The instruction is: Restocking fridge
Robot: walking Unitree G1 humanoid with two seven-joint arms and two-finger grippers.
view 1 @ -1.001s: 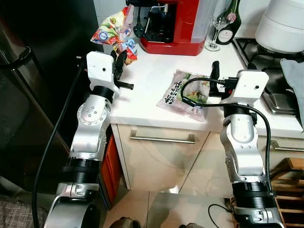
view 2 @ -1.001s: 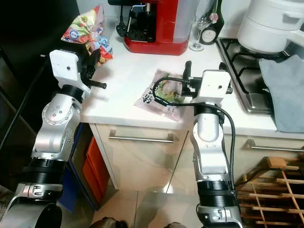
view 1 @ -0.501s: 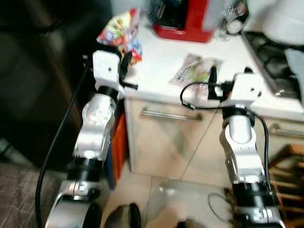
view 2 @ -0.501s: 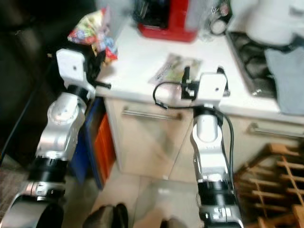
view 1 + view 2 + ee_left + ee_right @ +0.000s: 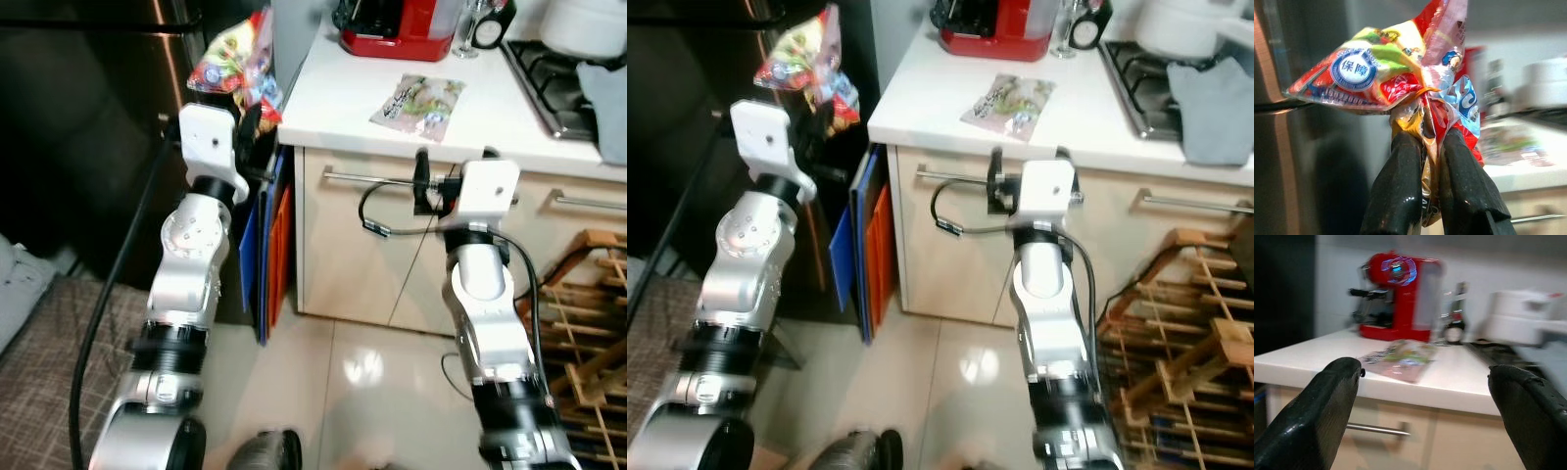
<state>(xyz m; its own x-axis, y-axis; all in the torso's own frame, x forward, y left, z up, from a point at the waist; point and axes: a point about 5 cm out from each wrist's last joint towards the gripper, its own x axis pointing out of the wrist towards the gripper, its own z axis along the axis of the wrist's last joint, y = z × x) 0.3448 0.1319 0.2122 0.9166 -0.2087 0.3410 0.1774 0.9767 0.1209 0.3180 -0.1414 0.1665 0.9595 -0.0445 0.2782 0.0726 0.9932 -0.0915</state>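
The left gripper (image 5: 1431,147), raised before the dark fridge (image 5: 78,127), pinches a colourful snack bag (image 5: 1396,78). The right gripper (image 5: 1435,396), fingers spread and empty, faces the white counter (image 5: 343,93), where a flat food packet (image 5: 419,101) lies.

Both arms raised; left tool (image 5: 1425,147) pinched closed, right tool (image 5: 1425,396) fingers spread wide.

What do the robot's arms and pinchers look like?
Both arms are shiny silver tubes with round joints and black rings lower down. Each wrist ends in a white boxy block with a small dark dot. The left gripper and right gripper each have two long, rounded black fingers. Black cables trail along both arms.
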